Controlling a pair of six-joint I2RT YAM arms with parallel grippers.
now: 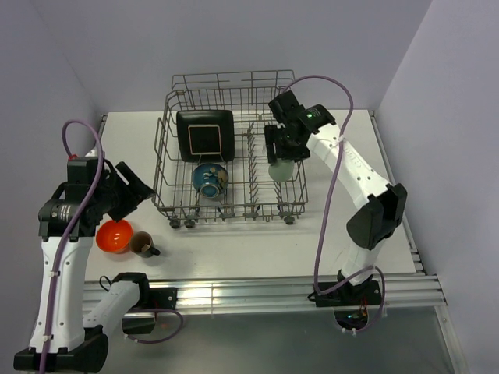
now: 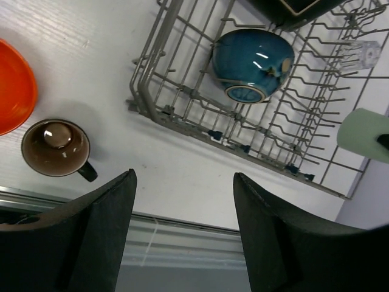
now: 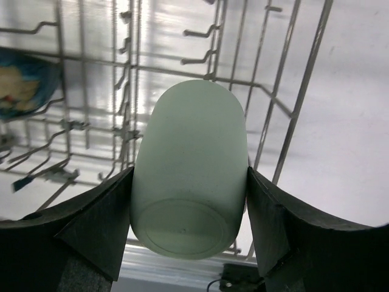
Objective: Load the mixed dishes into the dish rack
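the right hand (image 3: pixel 189 210) grips the pale green cup (image 3: pixel 189 146), mouth pointing away from it, over the dish rack (image 1: pixel 165 152). placing is underway; next, it likely needs lowering between tines, then release. off to the hand's left, the rack holds the black square plate (image 1: pixel 204 134), blue round bowl (image 1: pixel 210 180) and small clear glass (image 2: pixel 363 53). the left hand (image 2: pixel 184 228) gapes wide and empty above the desk (image 1: pixel 234 249), with the dark brown mug (image 2: pixel 56 148) and small orange bowl (image 2: pixel 13 85) beyond its left finger.

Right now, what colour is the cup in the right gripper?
Pale green. The cup shows best in the right wrist view, held by the right gripper.
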